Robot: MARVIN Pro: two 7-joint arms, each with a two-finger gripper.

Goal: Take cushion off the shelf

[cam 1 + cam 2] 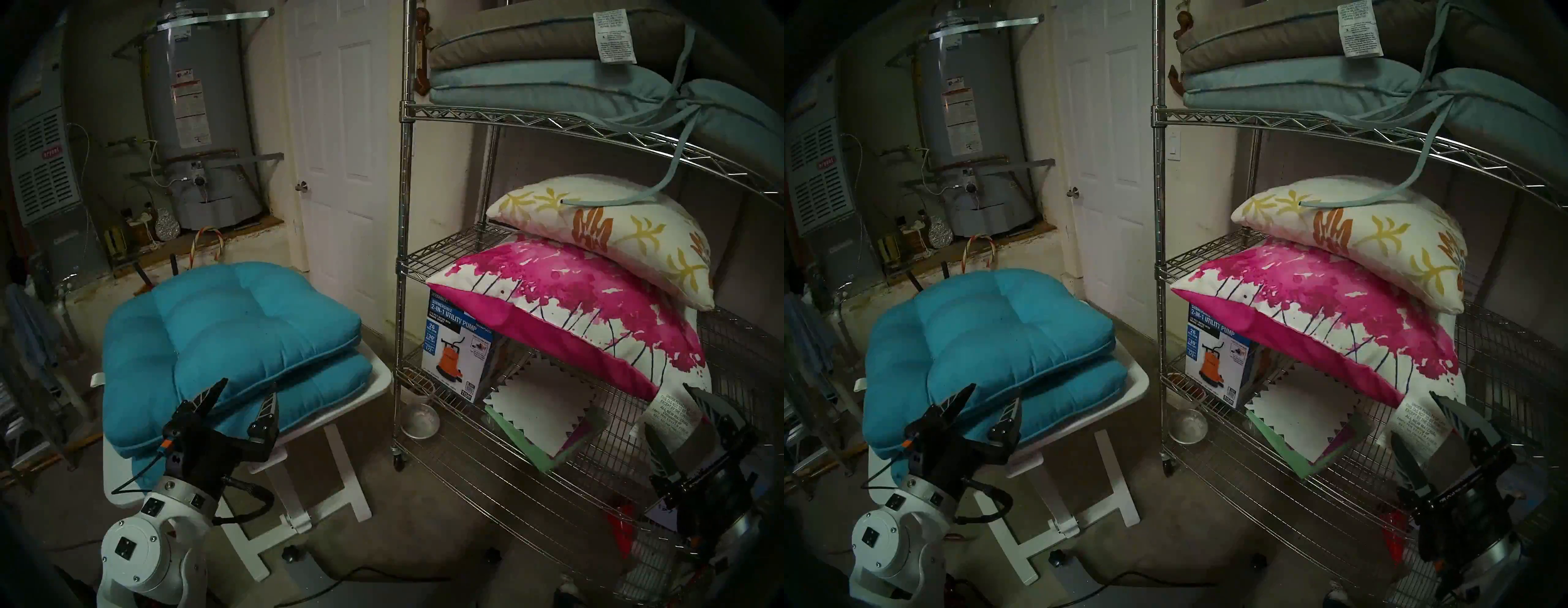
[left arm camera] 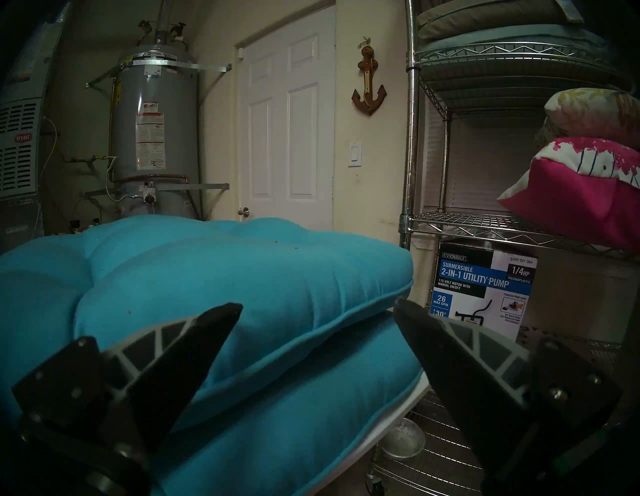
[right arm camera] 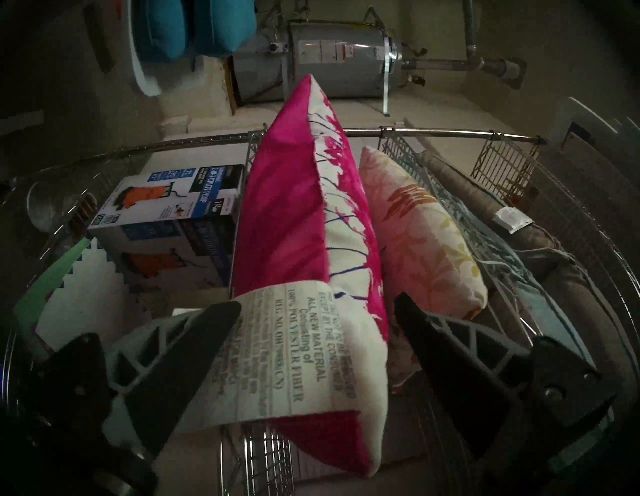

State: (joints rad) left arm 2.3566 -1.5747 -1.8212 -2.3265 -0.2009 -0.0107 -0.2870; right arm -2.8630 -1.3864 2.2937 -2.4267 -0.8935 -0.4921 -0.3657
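Observation:
The shelf (image 1: 401,254) (image 1: 1157,254) is a chrome wire rack on my right. On its middle tier lies a pink-and-white cushion (image 1: 572,297) (image 3: 284,214) with a cream floral cushion (image 1: 615,229) (image 3: 422,235) on top. My right gripper (image 1: 674,412) (image 3: 318,304) is open at the pink cushion's near corner. That corner and its white label (image 3: 277,346) lie between the spread fingers, unclamped. My left gripper (image 1: 248,385) (image 2: 318,304) is open and holds nothing. It sits in front of two stacked teal cushions (image 1: 237,314) on a white folding table (image 1: 377,378).
Grey and light-blue seat cushions (image 1: 530,63) fill the upper tier, with a tie cord hanging onto the floral cushion. A utility pump box (image 1: 458,348) and paper sheets sit on the lower tier. A metal bowl (image 1: 420,420) lies on the bottom tier. Water heater (image 1: 199,106) and door (image 1: 339,170) stand behind.

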